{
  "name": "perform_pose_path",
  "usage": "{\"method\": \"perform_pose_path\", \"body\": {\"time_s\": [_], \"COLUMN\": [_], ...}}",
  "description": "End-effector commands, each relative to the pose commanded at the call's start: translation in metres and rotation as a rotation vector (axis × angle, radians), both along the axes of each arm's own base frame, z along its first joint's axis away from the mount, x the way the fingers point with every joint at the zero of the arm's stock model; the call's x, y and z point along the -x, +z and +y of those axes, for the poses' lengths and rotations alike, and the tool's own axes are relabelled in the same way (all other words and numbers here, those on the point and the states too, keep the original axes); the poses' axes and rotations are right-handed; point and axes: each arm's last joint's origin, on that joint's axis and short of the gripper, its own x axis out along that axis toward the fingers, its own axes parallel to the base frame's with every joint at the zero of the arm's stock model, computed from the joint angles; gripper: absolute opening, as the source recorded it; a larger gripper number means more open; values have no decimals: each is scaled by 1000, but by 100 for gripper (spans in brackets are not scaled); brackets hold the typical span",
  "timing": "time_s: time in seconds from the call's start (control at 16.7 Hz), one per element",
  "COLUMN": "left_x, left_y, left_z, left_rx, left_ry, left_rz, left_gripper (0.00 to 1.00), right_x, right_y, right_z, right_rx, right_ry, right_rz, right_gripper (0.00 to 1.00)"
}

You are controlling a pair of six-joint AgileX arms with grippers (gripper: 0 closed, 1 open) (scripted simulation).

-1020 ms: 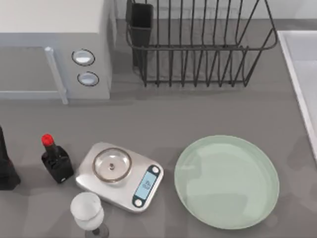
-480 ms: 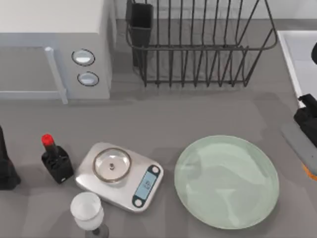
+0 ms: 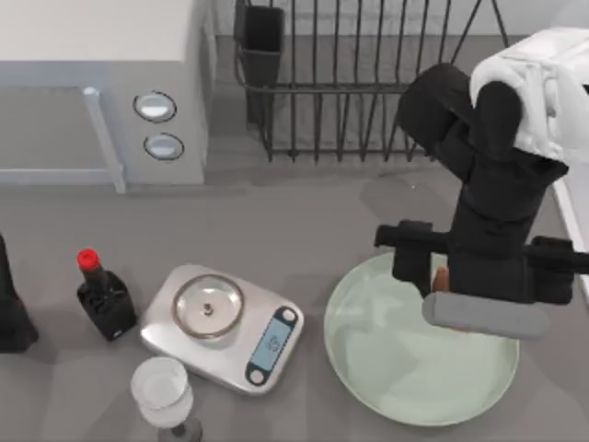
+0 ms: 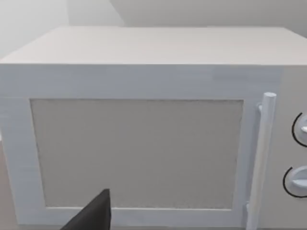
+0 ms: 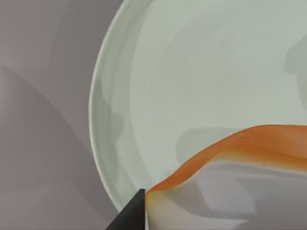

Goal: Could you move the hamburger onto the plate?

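Observation:
The pale mint-green plate (image 3: 368, 359) lies at the front right of the table. My right gripper (image 3: 460, 285) hangs over the plate's far half, shut on the hamburger (image 3: 441, 276), of which a small tan-brown sliver shows beside the black wrist. In the right wrist view the hamburger (image 5: 249, 143) is an orange-edged lump close to the camera, above the plate's (image 5: 192, 72) glossy surface near its rim; I cannot tell whether it touches the plate. My left arm (image 3: 11, 313) is parked at the table's left edge, one dark fingertip (image 4: 93, 215) facing the microwave.
A steel scale (image 3: 267, 345) sits left of the plate, with a red-capped dark bottle (image 3: 103, 299) and a wine glass (image 3: 163, 391) near it. A white microwave (image 3: 101, 83) stands at the back left and a black wire dish rack (image 3: 368, 83) at the back centre.
My right arm has swung in from the table's right edge to over the plate, carrying the hamburger. The left arm has not moved.

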Motion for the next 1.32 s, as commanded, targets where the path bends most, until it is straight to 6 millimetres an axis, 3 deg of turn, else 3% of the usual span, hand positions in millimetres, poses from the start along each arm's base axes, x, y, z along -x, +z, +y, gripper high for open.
{"method": "perform_pose_path", "body": {"time_s": [0.24, 0.6, 0.96, 1.26, 1.32], "left_x": [0, 0, 0, 0, 0], "left_y": [0, 0, 0, 0, 0], "left_z": [0, 0, 0, 0, 0], "left_rx": [0, 0, 0, 0, 0], "left_ry": [0, 0, 0, 0, 0], "left_rz": [0, 0, 0, 0, 0], "left_gripper": [100, 100, 100, 100, 100], "right_x": [3, 4, 3, 3, 3], "right_y": [-1, -2, -42, -46, -46], "right_z": [28, 27, 28, 28, 28], "right_rx": [-17, -17, -19, -18, -18], "right_ry": [193, 193, 201, 200, 200], "right_rz": [-24, -23, -24, -25, -25], "right_gripper": [0, 0, 0, 0, 8]}}
